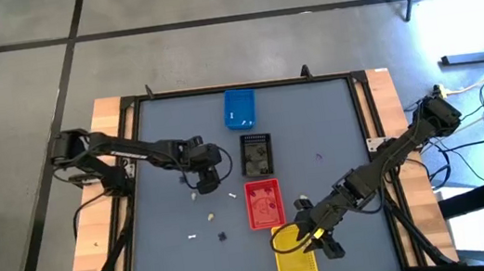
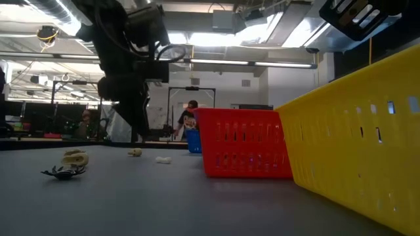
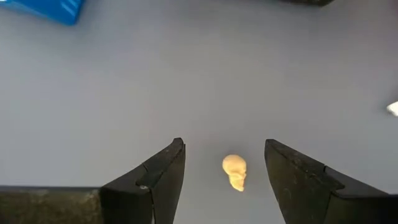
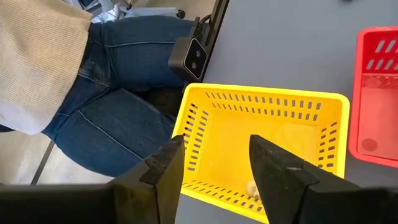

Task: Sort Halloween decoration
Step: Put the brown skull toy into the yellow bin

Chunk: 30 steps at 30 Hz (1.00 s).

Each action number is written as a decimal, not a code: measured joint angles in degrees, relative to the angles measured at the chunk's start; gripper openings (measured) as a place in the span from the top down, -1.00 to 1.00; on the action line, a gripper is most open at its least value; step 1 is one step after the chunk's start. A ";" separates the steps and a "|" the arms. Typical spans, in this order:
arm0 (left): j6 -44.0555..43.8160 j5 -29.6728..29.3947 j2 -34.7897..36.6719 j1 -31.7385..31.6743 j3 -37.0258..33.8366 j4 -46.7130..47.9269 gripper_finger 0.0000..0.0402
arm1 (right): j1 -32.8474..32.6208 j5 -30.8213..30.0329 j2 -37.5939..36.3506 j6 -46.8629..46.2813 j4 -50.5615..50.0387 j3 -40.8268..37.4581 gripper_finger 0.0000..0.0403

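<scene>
Only the left wrist view showed the left gripper (image 3: pixel 224 171) spread open around a cream skull piece (image 3: pixel 235 172) on the grey table (image 3: pixel 186 81). The right gripper (image 4: pixel 214 165) hung open over the yellow tray (image 4: pixel 261 134); a person in jeans (image 4: pixel 112 112) sat beyond.

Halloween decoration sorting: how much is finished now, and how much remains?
Partly done. One cream piece already lies in the yellow tray, under the open right tool. The open left tool straddles a cream skull. Several pieces remain loose on the table.
</scene>
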State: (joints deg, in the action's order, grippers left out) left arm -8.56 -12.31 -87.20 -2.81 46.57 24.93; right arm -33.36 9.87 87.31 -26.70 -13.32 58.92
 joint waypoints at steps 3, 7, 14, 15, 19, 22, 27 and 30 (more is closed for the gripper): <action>-0.04 0.54 -0.67 -0.55 0.00 -0.07 -0.05 | 0.00 0.00 0.00 0.00 -0.15 0.00 0.11; -0.15 3.15 -0.70 -1.13 0.00 0.10 -0.05 | 0.00 -0.02 0.00 0.00 -0.20 0.00 0.11; -0.26 3.25 -0.89 -1.32 0.00 0.15 -0.05 | 0.00 -0.02 0.00 0.00 -0.20 0.00 0.11; -0.26 3.28 -0.96 -1.31 0.00 0.22 -0.05 | 0.00 -0.02 0.00 0.00 -0.17 0.00 0.11; -0.26 3.25 -1.69 -1.31 -1.22 -0.78 -0.05 | 0.00 -0.02 0.00 0.00 -0.13 0.00 0.11; -0.31 3.14 -1.68 -1.31 -3.21 -1.38 -0.05 | 0.00 -0.02 0.00 0.00 -0.08 0.00 0.11; -0.31 3.06 -1.68 -1.31 -5.15 -3.70 -0.05 | 0.00 -0.02 0.00 0.00 -0.05 0.00 0.11; -0.29 3.47 -1.68 -1.31 -6.10 -6.31 -0.05 | 0.00 -0.02 0.00 0.00 -0.06 0.00 0.11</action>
State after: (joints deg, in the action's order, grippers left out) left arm -8.85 -8.84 -88.88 -4.12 40.47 18.62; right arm -33.36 9.85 87.31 -26.70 -13.39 58.92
